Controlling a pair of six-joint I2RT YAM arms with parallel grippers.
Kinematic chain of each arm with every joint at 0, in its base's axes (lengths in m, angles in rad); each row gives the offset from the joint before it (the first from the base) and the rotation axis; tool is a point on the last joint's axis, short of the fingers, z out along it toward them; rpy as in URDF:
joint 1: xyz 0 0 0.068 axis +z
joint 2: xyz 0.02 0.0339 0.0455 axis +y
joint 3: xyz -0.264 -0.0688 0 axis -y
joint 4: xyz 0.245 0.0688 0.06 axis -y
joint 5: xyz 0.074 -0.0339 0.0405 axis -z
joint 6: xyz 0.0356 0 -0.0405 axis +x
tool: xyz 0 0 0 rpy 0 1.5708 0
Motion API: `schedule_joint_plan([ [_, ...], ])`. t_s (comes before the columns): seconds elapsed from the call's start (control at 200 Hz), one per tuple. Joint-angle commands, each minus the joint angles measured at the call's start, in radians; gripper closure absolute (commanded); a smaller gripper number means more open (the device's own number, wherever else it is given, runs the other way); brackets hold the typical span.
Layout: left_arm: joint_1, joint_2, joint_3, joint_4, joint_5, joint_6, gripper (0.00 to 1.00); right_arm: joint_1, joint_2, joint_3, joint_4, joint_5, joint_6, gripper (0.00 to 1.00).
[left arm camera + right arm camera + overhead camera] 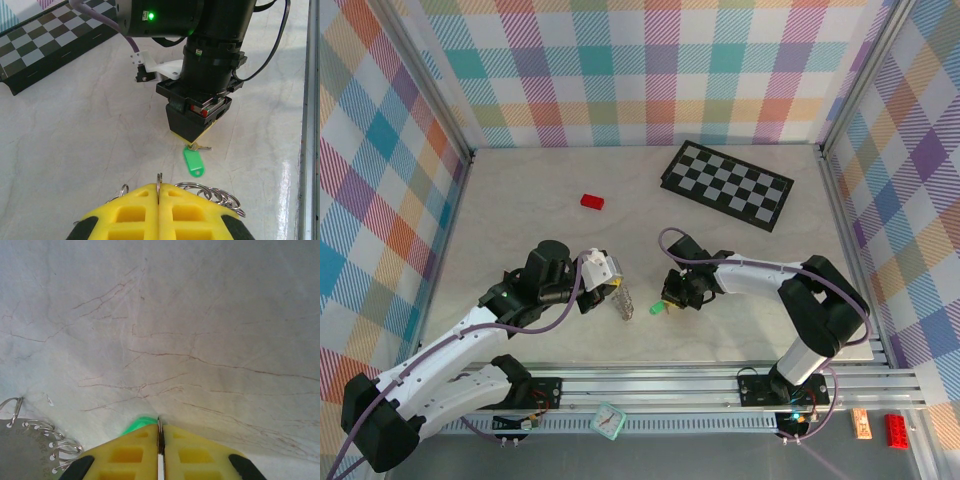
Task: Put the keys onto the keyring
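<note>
At the near side of the pale worktop (520, 210), the left tool (159, 194) is clenched, its yellow fingers (130, 215) pressed together on a thin strand of the keyring (212, 194). Silvery coils of the ring bunch out on both sides of the fingertips, and from above the loop hangs as a small grey cluster just under that tool. Whether it touches the worktop cannot be told.

Just beside it, on the right, the right tool (192, 141) points down at the surface. Its jaws are all but closed, pinching the metal end of the mint-green key (193, 163). A bright sliver of metal shows between its yellow pads in the right wrist view. The key's plastic head lies flat on the worktop. Its long axis runs from the right tool's tip out toward the left tool, with the green head leading and near the keyring but apart from it.

Farther back a red rectangular block (592, 201) lies alone, well apart from both tools. A black-and-white checkerboard (728, 185) lies flat and angled near the far right corner.
</note>
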Motion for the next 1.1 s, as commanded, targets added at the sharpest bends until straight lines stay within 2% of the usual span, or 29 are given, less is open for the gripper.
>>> schedule_joint_plan([
  [0.0, 0.006, 0.0, -0.002, 0.024, 0.021, 0.009, 1.0, 0.0, 0.017, 0.019, -0.022, -0.004, -0.018, 0.9],
  [0.155, 0.005, 0.0, 0.0, 0.025, 0.021, 0.009, 1.0, 0.0, 0.019, 0.022, -0.024, -0.002, -0.02, 0.91],
  [0.345, 0.006, 0.0, -0.003, 0.024, 0.018, 0.009, 1.0, -0.001, 0.01, 0.028, -0.034, 0.004, -0.027, 1.0],
  [0.515, 0.006, 0.001, -0.002, 0.024, 0.02, 0.006, 1.0, 0.004, -0.039, 0.055, -0.092, 0.047, -0.101, 1.0],
  [0.68, 0.005, -0.013, -0.004, 0.024, 0.025, -0.016, 1.0, 0.029, -0.196, 0.05, -0.099, 0.133, -0.37, 1.0],
  [0.805, 0.005, -0.028, -0.001, 0.02, 0.044, -0.038, 1.0, 0.031, -0.337, 0.026, -0.042, 0.13, -0.627, 1.0],
  [1.095, 0.005, -0.047, 0.001, 0.021, 0.095, -0.095, 1.0, 0.033, -0.602, -0.085, 0.184, -0.039, -1.091, 1.0],
])
